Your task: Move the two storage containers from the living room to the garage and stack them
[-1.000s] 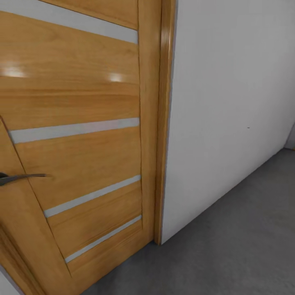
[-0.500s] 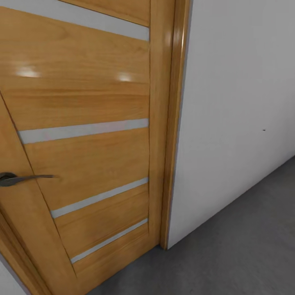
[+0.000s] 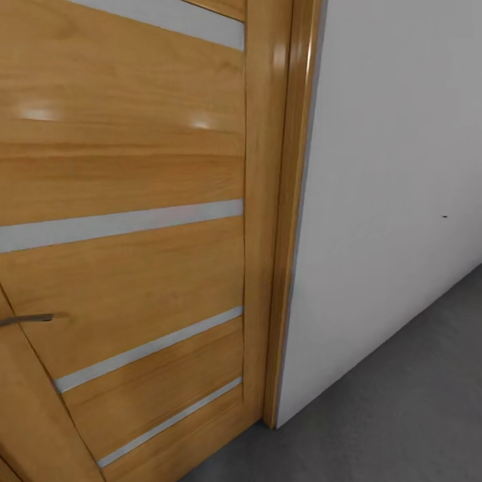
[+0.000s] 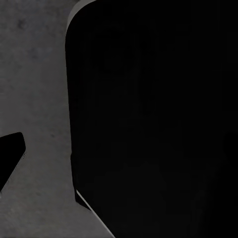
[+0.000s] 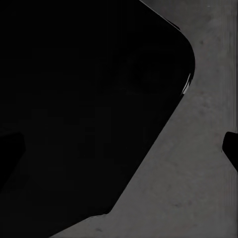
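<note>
Head view: I am rolling nearer the honey-coloured wood-panelled door (image 3: pixel 134 234), which is looming larger above the dark grey concrete floor (image 3: pixel 402 402); orange-red containers unseen, my tools' spread impossible to tell.

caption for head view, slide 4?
Head camera facing a wood-panelled door with grey inlay strips, white wall and grey concrete floor.

One wood-panelled door (image 3: pixel 134 234) is counted in the head view, crossed by four pale horizontal strips. One dark lever handle (image 3: pixel 27 319) is seen at its left edge, one grey-white wall (image 3: pixel 395 201) beside its frame, and one stretch of grey concrete floor (image 3: pixel 402 415) below.
</note>
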